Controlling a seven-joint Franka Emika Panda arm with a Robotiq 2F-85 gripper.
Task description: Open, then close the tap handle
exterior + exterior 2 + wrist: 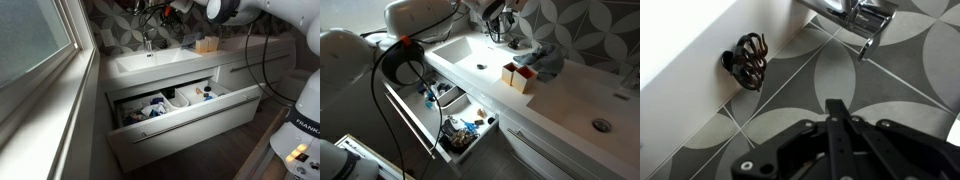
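Observation:
The small chrome faucet [148, 43] stands at the back of the white rectangular sink [165, 66], against the patterned tiled wall. In the wrist view the faucet runs along the top edge, with the tap handle [870, 30] as a short shiny lever. My gripper [835, 106] is shut and empty, its fingertips pressed together. It points at the tiles and is apart from the handle. In both exterior views the gripper [168, 14] [496, 17] hovers above the faucet at the back of the sink [470, 55]. In the exterior view from the drawer side the faucet is plainly visible below it.
A black hair clip [747, 60] lies by the wall next to the faucet. Two wooden boxes [517, 76] and a grey cloth [546, 60] sit on the counter. The drawer [185, 112] under the sink is pulled open, full of small items. A window [30, 40] borders the sink.

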